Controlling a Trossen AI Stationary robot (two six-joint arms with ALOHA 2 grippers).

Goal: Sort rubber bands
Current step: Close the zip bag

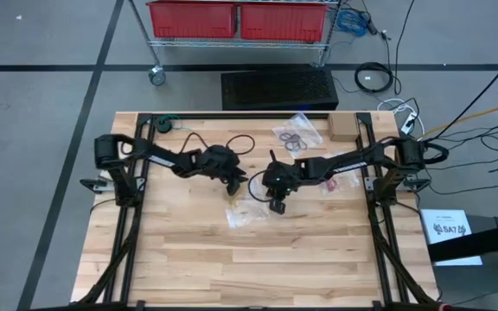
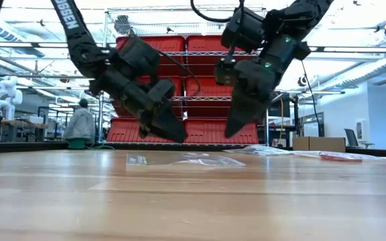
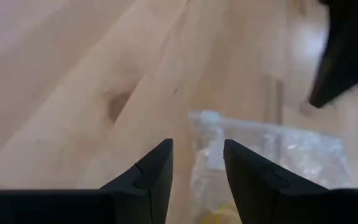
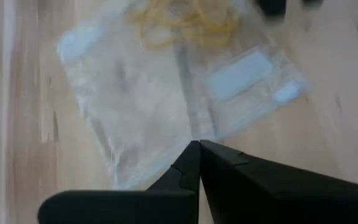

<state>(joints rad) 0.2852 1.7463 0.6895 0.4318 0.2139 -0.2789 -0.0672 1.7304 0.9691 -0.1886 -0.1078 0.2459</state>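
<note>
Yellowish tan rubber bands [image 4: 182,23] are lying in a clear bag [image 4: 166,93] mid-desk [image 1: 258,268]; dark ones sit bagged beyond, so sorting looks well along.

Left gripper [image 3: 197,168] is hovering over that bag, fingers spread and empty; right gripper [image 4: 199,163] is hanging beside it, fingers pressed together.

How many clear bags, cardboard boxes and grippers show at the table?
Clear bags: 3, holding yellowish bands, dark bands, red bands
Cardboard box: 1
Grippers: 2, left gripper, right gripper
Total: 6
</note>
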